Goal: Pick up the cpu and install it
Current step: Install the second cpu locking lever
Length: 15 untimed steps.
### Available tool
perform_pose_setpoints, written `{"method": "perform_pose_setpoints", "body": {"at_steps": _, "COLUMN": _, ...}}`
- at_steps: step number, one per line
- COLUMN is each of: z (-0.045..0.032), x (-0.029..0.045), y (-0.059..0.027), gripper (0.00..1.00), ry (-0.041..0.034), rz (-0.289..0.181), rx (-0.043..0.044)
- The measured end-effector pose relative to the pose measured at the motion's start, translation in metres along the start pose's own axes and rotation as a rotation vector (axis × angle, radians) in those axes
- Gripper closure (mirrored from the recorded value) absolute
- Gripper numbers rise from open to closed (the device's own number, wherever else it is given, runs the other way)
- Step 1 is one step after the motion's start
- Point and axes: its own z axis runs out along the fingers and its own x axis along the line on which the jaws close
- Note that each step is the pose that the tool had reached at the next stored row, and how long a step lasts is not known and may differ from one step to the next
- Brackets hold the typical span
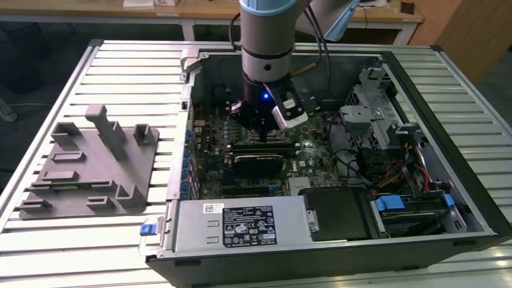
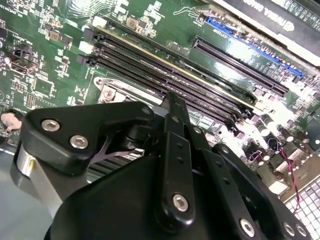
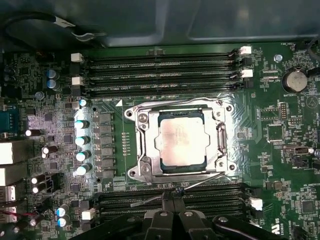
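Silvery cpu (image 3: 182, 141) was observed lying flat and square inside the socket frame (image 3: 141, 145) on the motherboard (image 3: 280, 150), so it was judged already seated rather than carried. No tilt of the chip against the frame was noted. The frame's thin lever wire (image 3: 165, 195) was seen lying across the board just beside the socket, which suggested the socket had not been latched.

The gripper (image 3: 173, 196) was found just beside the socket edge in the first wrist view, its fingertips drawn narrowly together with nothing between them. It was apart from the cpu and near the lever wire; contact with the wire could not be confirmed. In the exterior view the arm (image 1: 270, 42) was seen reaching straight down into the open case (image 1: 472, 198), a posture judged suited to working on a flat-lying board.

Memory slots (image 3: 160, 65) flanked the socket on both sides. The grey fixture tray (image 1: 88, 171) stood on the table (image 1: 48, 90), well apart from the case
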Motion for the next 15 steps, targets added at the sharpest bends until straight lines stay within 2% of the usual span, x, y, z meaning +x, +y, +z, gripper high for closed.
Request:
{"method": "perform_pose_setpoints", "body": {"at_steps": 3, "z": 0.0006, "x": 0.0028, "y": -0.0012, "gripper": 0.89, "ry": 0.0005, "rz": 0.0, "rx": -0.0062}}
{"method": "perform_pose_setpoints", "body": {"at_steps": 5, "z": 0.0011, "x": 0.0051, "y": -0.0021, "gripper": 0.89, "ry": 0.0011, "rz": 0.001, "rx": -0.0148}}
{"method": "perform_pose_setpoints", "body": {"at_steps": 12, "z": 0.0043, "x": 0.0121, "y": -0.0063, "gripper": 0.89, "ry": 0.0038, "rz": 0.002, "rx": -0.058}}
{"method": "perform_pose_setpoints", "body": {"at_steps": 15, "z": 0.0063, "x": 0.0138, "y": -0.0088, "gripper": 0.89, "ry": 0.0048, "rz": 0.003, "rx": -0.0737}}
